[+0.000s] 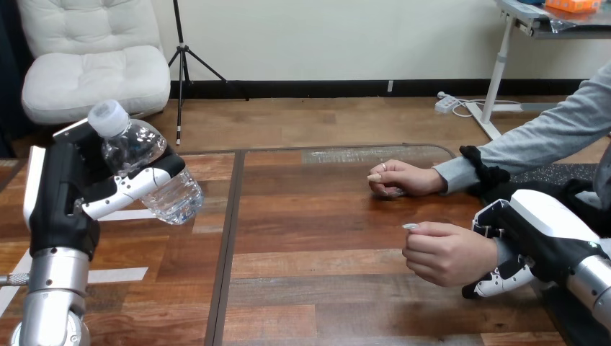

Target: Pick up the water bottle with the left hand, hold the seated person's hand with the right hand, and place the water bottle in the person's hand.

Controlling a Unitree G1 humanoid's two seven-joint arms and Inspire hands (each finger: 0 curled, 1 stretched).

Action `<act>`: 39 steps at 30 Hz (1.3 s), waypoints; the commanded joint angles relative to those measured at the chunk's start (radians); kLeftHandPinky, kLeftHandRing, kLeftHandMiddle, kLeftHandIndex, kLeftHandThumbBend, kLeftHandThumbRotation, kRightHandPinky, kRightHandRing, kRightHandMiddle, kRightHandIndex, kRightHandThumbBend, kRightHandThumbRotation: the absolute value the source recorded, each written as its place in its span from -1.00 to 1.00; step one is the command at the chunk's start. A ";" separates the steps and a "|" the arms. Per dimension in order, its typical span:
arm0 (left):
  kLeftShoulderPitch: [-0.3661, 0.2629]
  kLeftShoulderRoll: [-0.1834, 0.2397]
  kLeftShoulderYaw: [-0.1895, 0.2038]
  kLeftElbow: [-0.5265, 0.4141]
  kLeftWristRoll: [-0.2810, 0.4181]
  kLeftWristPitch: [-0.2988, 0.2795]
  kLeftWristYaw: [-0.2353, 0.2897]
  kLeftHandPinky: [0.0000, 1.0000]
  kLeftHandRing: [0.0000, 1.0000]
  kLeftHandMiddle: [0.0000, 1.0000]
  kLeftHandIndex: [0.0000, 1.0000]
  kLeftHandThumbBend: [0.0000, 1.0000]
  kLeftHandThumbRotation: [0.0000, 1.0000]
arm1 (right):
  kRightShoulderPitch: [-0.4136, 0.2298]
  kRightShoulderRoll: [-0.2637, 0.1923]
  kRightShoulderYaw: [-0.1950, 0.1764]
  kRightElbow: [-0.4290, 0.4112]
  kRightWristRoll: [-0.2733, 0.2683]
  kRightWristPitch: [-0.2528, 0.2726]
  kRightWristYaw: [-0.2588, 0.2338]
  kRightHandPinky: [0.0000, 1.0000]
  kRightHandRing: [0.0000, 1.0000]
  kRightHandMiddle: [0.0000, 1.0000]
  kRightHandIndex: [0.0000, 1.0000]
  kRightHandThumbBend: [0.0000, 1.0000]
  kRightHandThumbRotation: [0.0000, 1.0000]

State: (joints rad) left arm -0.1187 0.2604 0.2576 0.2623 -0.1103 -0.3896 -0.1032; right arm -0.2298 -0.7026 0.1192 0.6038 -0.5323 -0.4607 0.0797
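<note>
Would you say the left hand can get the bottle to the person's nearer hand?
Probably: only bare table lies between the left hand, shut on the bottle, and the person's nearer hand. That hand is curled, though, offering no open palm.

Water bottle (155, 173) in the left hand (65, 194): clear and colourless with a ribbed body, cap (108, 117) translucent white. Left hand and right hand (547, 238) alike: black, with white back shells and black-and-white fingers; left forearm (54, 288) silver. Table (317, 238) between the two hands: warm brown planks with streaked grain and dark seams (229, 245), and white tape strips (115, 274) just beside the left hand.
</note>
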 commanded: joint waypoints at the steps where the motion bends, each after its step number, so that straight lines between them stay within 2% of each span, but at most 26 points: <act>1: -0.047 0.016 0.016 -0.047 -0.011 -0.044 0.001 -0.47 -0.38 -0.30 -0.23 0.32 -1.00 | -0.073 -0.032 -0.004 0.012 -0.009 -0.010 -0.032 -0.66 -0.55 -0.43 -0.39 0.82 -1.00; 13: -0.044 0.014 0.016 -0.056 -0.008 -0.038 0.006 -0.47 -0.38 -0.30 -0.23 0.32 -1.00 | -0.084 -0.026 -0.016 0.046 0.000 -0.053 -0.065 -0.71 -0.62 -0.52 -0.51 0.82 -1.00; 19: -0.047 0.017 0.017 -0.047 -0.008 -0.050 0.002 -0.47 -0.38 -0.30 -0.23 0.31 -1.00 | -0.083 -0.016 -0.034 0.041 0.040 -0.051 -0.044 -0.72 -0.63 -0.53 -0.54 0.77 -1.00; 21: -0.047 0.016 0.017 -0.049 -0.004 -0.043 0.009 -0.47 -0.38 -0.30 -0.23 0.32 -1.00 | -0.084 -0.014 -0.039 0.047 0.058 -0.067 -0.043 -0.72 -0.63 -0.54 -0.54 0.76 -1.00; 28: -0.044 0.015 0.016 -0.056 0.002 -0.028 0.019 -0.47 -0.38 -0.30 -0.23 0.35 -1.00 | -0.085 -0.016 -0.042 0.045 0.084 -0.077 -0.042 -0.71 -0.63 -0.54 -0.54 0.70 -1.00; 34: -0.045 0.017 0.015 -0.051 0.000 -0.037 0.015 -0.47 -0.38 -0.30 -0.23 0.35 -1.00 | -0.084 -0.014 -0.049 0.042 0.121 -0.090 -0.034 -0.70 -0.63 -0.54 -0.54 0.67 -1.00; 39: -0.046 0.018 0.014 -0.047 -0.002 -0.043 0.011 -0.47 -0.37 -0.30 -0.23 0.32 -1.00 | -0.085 -0.018 -0.050 0.039 0.131 -0.098 -0.038 -0.69 -0.62 -0.54 -0.54 0.67 -1.00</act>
State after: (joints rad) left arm -0.1186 0.2604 0.2585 0.2623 -0.1070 -0.3963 -0.0932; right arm -0.2470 -0.7102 0.1120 0.6447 -0.4459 -0.5348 0.0476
